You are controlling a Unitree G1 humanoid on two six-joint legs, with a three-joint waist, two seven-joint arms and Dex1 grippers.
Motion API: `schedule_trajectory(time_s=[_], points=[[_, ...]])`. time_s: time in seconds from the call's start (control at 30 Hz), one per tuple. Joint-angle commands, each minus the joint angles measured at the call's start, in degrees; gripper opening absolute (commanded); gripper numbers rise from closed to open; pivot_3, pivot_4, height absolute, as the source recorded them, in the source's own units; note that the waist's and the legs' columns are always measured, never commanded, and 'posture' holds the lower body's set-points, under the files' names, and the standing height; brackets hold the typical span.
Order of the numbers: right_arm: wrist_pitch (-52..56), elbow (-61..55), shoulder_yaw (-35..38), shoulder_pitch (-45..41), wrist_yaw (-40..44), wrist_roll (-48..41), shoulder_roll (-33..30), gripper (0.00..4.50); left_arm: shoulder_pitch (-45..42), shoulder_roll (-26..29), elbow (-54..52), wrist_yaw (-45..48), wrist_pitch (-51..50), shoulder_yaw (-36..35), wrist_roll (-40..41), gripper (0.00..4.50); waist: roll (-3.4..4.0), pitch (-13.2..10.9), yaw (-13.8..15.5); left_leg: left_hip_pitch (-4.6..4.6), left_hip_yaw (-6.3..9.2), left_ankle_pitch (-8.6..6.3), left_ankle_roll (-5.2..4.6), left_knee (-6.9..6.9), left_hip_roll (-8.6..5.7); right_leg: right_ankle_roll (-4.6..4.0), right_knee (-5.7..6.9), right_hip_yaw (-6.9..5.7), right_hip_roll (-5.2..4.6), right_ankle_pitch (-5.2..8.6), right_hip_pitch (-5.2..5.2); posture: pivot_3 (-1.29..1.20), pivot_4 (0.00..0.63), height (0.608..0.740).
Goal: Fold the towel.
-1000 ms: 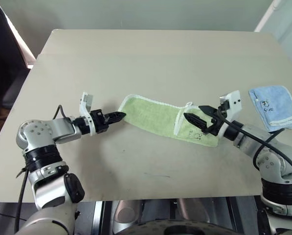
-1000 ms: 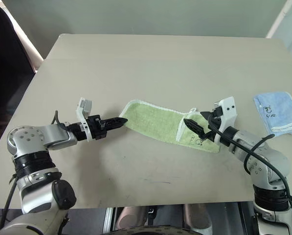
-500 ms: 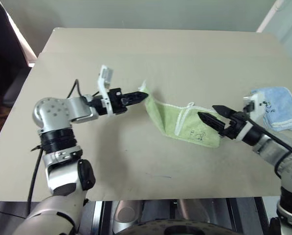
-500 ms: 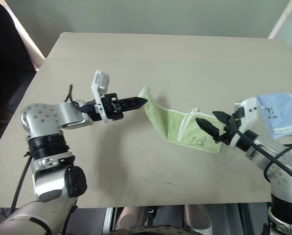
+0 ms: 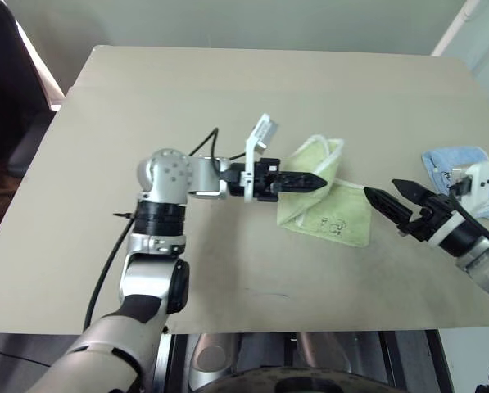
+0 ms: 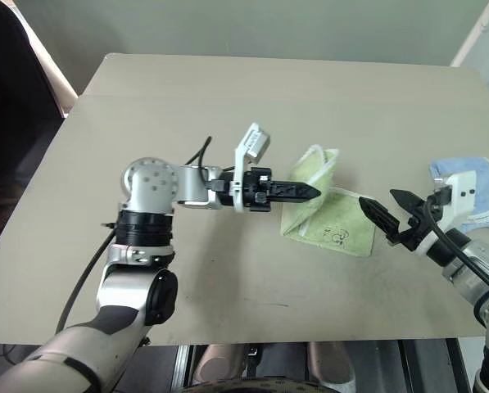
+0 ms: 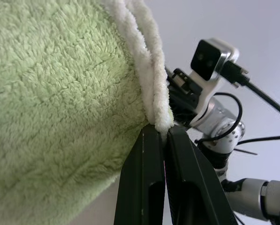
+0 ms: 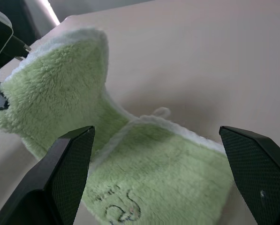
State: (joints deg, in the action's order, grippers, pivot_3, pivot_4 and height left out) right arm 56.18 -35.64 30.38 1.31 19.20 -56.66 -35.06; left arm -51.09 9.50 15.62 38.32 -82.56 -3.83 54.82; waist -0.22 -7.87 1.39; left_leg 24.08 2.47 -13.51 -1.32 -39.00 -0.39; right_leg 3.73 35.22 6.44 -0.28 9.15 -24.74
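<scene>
Left claw (image 6: pixel 308 191) pinches fluffy green terry towel (image 6: pixel 334 233) white edging; right claw (image 6: pixel 385 214) wide, empty.

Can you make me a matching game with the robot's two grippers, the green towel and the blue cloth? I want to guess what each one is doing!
Things:
1. left gripper
2. right gripper
3. towel
4. blue cloth

States:
A. lying by itself near the table's right edge
B. open, holding nothing
C. shut on a white-edged end of cloth
D. one end lifted up, the other end flat on the table

Right pairs: 1-C, 2-B, 3-D, 4-A
</scene>
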Motion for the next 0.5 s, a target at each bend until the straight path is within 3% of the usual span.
schedule_trajectory(time_s=[0.03, 0.33, 0.5], points=[[-1.4, -3.56, 3.22, 1.25, -2.28, -1.9, -0.66, 4.5, -1.87, -2.38, 2.68, 3.99, 4.09, 4.66, -3.04, 0.04, 0.0, 0.0, -0.01, -0.01, -0.01, 0.0, -0.01, -0.01, 0.0, 0.03, 0.0, 0.0, 0.0, 0.0, 0.02, 0.0, 0.15, 0.728], [-2.98, -4.65, 9.99, 5.46, -6.15, -4.34, -1.52, 4.5, -5.83, -8.48, 12.3, 11.03, 12.41, 12.51, -11.46, 0.04, -0.03, -0.02, 0.18, 0.01, -0.01, -0.06, -0.16, -0.05, -0.02, 0.27, -0.22, 0.03, -0.05, -0.06, 0.12, 0.0, 0.15, 0.728], [-3.89, -5.57, 10.44, 7.92, -7.04, -4.96, -1.7, 4.5, -5.99, -9.12, 14.36, 15.63, 15.31, 16.41, -15.47, 0.04, -0.03, -0.03, 0.17, 0.03, -0.05, -0.16, -0.22, -0.05, -0.04, 0.39, -0.25, 0.06, -0.07, 0.03, 0.12, 0.0, 0.15, 0.728]])
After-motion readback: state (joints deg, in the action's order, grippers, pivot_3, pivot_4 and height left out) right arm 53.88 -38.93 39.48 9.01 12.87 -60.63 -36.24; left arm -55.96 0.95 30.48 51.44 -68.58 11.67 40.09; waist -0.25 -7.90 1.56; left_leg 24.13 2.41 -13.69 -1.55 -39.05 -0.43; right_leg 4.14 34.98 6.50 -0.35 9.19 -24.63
